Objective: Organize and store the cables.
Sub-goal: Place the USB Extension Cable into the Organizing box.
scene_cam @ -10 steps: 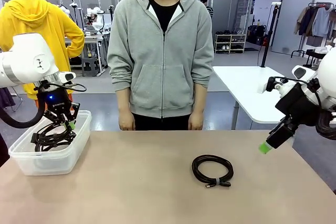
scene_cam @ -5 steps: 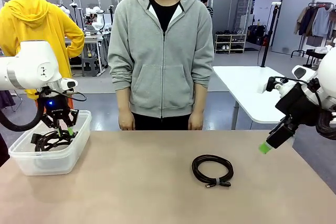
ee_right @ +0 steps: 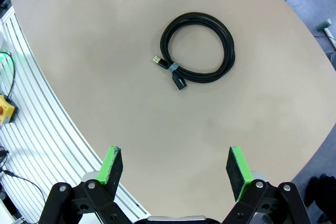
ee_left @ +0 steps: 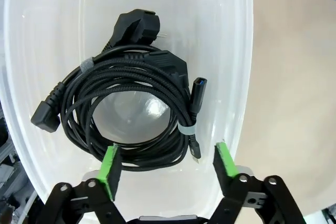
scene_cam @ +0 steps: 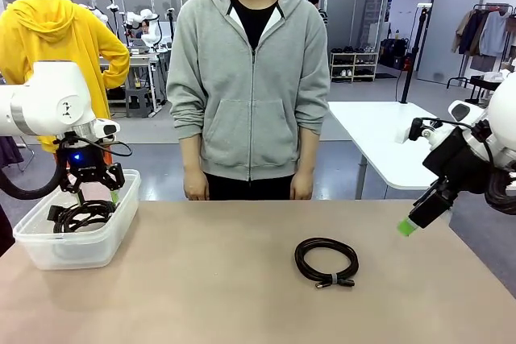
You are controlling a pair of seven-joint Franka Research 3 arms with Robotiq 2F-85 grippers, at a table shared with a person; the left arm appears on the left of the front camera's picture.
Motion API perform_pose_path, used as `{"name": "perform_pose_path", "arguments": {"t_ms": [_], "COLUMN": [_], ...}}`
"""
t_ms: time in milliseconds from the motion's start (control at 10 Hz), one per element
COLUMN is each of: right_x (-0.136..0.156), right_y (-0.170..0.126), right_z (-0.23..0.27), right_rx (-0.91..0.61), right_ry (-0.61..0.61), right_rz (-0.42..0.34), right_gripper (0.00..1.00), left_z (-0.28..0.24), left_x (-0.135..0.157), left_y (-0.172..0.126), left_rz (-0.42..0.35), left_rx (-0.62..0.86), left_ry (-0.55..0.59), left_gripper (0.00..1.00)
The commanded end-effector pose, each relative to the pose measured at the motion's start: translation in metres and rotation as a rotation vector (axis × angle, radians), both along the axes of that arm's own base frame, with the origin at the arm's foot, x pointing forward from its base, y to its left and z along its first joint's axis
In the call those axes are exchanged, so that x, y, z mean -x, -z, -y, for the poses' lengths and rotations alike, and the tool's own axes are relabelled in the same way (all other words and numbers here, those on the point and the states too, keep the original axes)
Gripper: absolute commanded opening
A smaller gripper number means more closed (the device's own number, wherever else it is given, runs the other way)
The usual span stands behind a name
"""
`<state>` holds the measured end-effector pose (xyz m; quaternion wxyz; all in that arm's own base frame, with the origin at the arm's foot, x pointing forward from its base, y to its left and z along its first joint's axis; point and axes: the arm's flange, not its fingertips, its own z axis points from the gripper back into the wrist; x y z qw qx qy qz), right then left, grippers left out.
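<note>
Coiled black cables [scene_cam: 81, 215] lie in a clear plastic bin [scene_cam: 76, 254] at the table's left end. My left gripper [scene_cam: 95, 196] hangs open just above them, holding nothing. In the left wrist view, the bundled cables [ee_left: 131, 108] with their plug ends rest on the floor of the bin [ee_left: 236, 51], below my left gripper [ee_left: 167, 169]. Another coiled black cable [scene_cam: 326, 261] lies on the table right of centre. My right gripper [scene_cam: 407, 227] hovers open above the table near its right edge. In the right wrist view, that cable [ee_right: 198, 48] lies well ahead of my right gripper [ee_right: 176, 167].
A person in a grey hoodie stands at the far edge, with one hand [scene_cam: 193, 191] and the other hand [scene_cam: 300, 191] hanging at the sides. A white table [scene_cam: 387, 134] stands behind on the right. Bare tabletop [scene_cam: 210, 279] stretches between the bin and the loose cable.
My left gripper has opened and let a cable coil drop into the bin, then lifted slightly. The right arm and the cable on the table have not moved.
</note>
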<state>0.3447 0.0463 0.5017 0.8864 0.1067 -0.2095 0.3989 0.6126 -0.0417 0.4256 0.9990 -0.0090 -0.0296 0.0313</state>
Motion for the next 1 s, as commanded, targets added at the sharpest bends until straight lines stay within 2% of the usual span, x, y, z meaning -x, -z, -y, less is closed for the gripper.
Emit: {"name": "perform_pose_path", "arguments": {"t_ms": [0,100,200,900], "right_x": [0.001,0.001,0.001,0.001], "right_y": [-0.001,-0.001,-0.001,-0.001], "right_z": [-0.003,-0.003,-0.003,-0.003], "right_rx": [-0.006,-0.006,-0.006,-0.006], "right_ry": [0.021,0.021,0.021,0.021], "right_rz": [-0.011,-0.011,-0.011,-0.011], "right_gripper": [1.0,1.0,1.0,1.0], "left_z": [0.001,0.002,0.001,0.001], "left_x": [0.025,0.032,0.005,0.005], "left_y": [-0.005,-0.008,-0.005,-0.005], "left_rz": [0.07,0.111,0.017,0.017], "left_rx": [-0.027,-0.018,-0.009,-0.009], "left_ry": [0.036,0.05,0.009,0.009], "left_gripper": [1.0,1.0,1.0,1.0]}}
